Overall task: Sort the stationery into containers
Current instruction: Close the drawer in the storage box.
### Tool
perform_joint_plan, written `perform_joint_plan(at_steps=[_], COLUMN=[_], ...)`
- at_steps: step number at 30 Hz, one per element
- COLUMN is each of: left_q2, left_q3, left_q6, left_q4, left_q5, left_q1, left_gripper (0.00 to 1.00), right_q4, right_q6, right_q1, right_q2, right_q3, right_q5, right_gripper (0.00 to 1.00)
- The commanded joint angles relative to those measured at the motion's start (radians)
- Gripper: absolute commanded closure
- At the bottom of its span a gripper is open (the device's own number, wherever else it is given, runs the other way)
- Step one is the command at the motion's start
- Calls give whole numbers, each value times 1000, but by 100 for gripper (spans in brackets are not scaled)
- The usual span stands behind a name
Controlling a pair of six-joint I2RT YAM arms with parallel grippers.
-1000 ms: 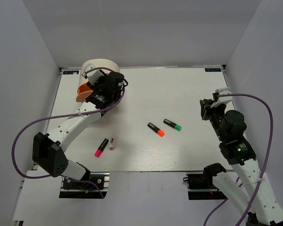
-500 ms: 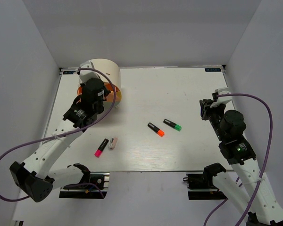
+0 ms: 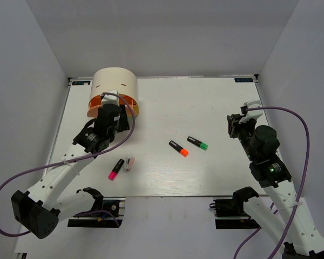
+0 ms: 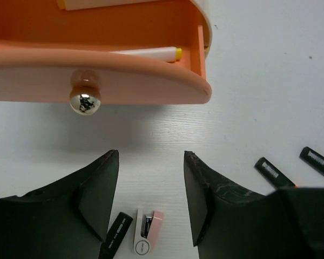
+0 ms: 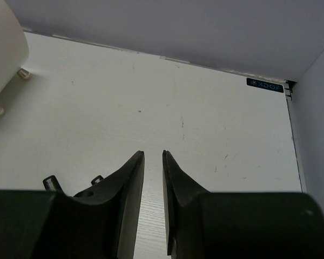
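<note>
Stationery is mostly unsorted. Two cream sticks lie inside the orange drawer, which stands pulled out of the cream box at the far left corner of the table. One shows just above the other, each with a yellow end.

Four pieces lie loose. The pink highlighter and the white-pink piece sit side by side, close but seemingly not touching, toward the near left. The orange highlighter and the green highlighter lie near each other around the middle, slightly toward the near edge. By my reading the job is early: two items in, four to go.

The left gripper hangs just in front of the drawer's knob, jaws spread wide and holding nothing. The right gripper hovers by the right edge, well apart from everything, jaws drawn almost together with nothing between them.

The table is white and lightly scuffed, boxed in by plain grey walls on three sides.
</note>
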Motion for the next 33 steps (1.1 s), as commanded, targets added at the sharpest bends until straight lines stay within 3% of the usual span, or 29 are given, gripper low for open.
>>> perform_joint_plan(at_steps=[1, 14, 33], left_q2=[16, 137, 225], left_q3=[-2, 38, 38], left_q6=[25, 54, 81], left_q4=[43, 106, 307], left_q5=[18, -21, 13], left_q1=[43, 178, 260], left_gripper=[38, 33, 33], right_q4=[46, 53, 65], right_q6=[-9, -15, -25], right_q1=[8, 9, 17], right_q2=[-2, -9, -7], right_q3=[3, -3, -14], right_q5=[2, 8, 22], right_gripper=[74, 74, 74])
